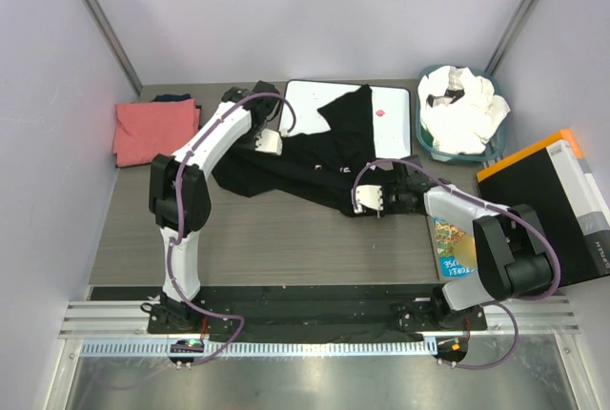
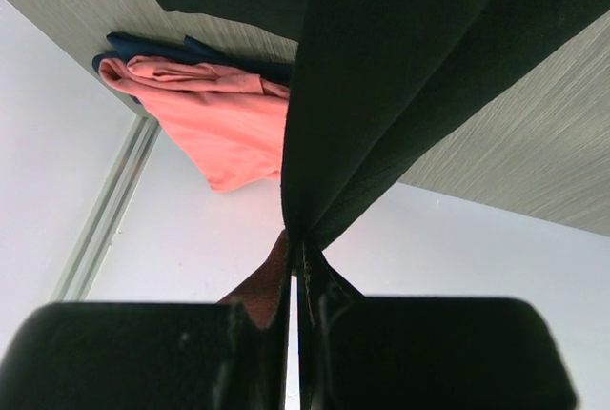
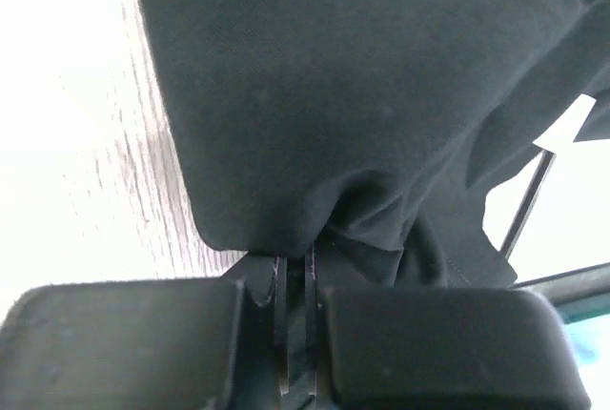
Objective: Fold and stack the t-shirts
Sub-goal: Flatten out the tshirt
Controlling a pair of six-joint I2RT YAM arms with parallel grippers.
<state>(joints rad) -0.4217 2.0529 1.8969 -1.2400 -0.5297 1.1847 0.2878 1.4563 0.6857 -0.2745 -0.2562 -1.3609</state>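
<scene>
Around the table's [image 1: 286, 238] middle, your left gripper [image 2: 294, 272] and right gripper [image 3: 295, 267] each clamp the black t-shirt [image 1: 305, 167]; it looks light and limp, so pinch its hems.

print on the colourful booklet [image 1: 451, 246] and black box [image 1: 562, 205] is illegible.

Ahead of me spread t-shirt [image 1: 305, 167] across the table [image 1: 286, 238] middle, far part on board [image 1: 393, 138] at far edge, folded t-shirt [image 1: 152, 129] far-left corner, basket [image 1: 422, 129] of t-shirts [image 1: 467, 110] far-right corner, box [image 1: 553, 205] right edge.
</scene>
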